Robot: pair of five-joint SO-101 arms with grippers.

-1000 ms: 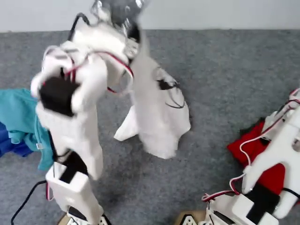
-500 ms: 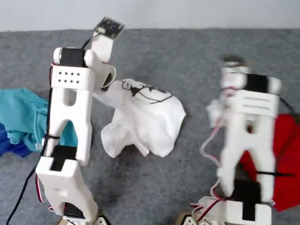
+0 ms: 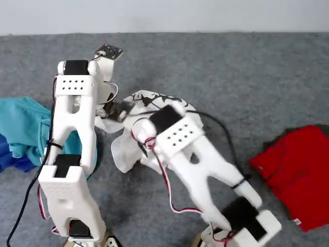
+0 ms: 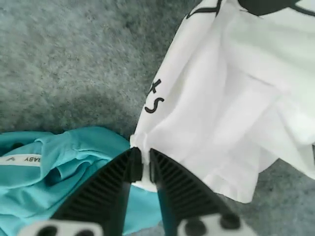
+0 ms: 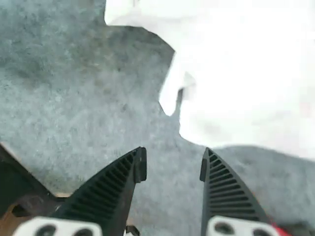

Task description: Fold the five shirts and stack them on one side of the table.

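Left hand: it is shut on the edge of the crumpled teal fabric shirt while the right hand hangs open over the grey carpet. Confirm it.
Wrong shirt. The left hand is shut on the edge of the crumpled white fabric shirt, not the teal shirt, as the left wrist view shows. The right hand hangs open over the grey carpet.

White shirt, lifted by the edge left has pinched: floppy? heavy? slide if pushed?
Likely floppy: the white shirt lies crumpled in soft folds, so it should drape from the left gripper, shut on its edge. Probably light: the fabric looks thin. Pushed, it would likely bunch rather than slide on the fuzzy grey table.
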